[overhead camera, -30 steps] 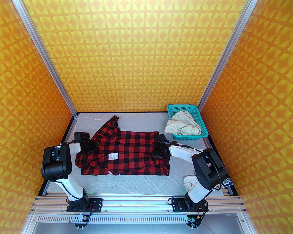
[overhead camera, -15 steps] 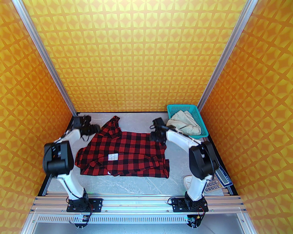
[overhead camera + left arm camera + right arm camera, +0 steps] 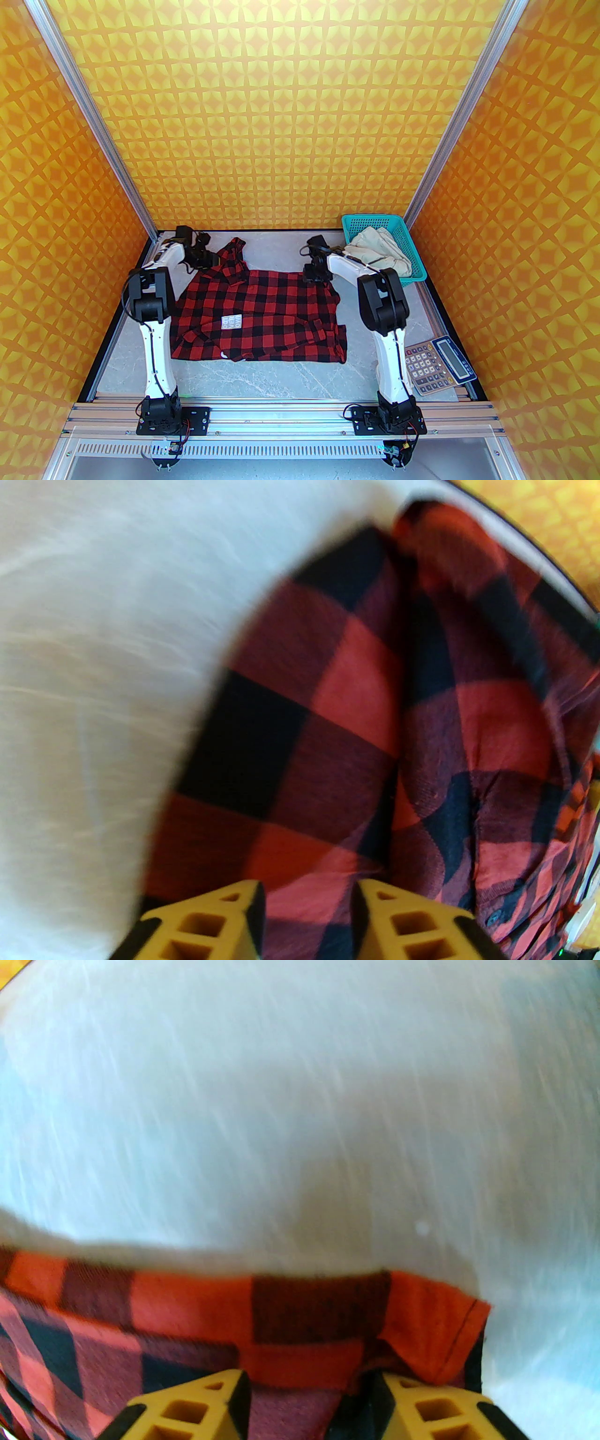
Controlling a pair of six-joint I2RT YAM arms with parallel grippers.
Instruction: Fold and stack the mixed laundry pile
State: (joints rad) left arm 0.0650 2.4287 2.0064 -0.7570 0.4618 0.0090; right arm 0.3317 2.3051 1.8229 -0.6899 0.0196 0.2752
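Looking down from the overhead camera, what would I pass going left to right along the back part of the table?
left fingers → shirt → right fingers → basket, with the trousers lying in it

No text can be read surely: letters on the white patch (image 3: 231,322) of the checked shirt (image 3: 276,300) are too small.
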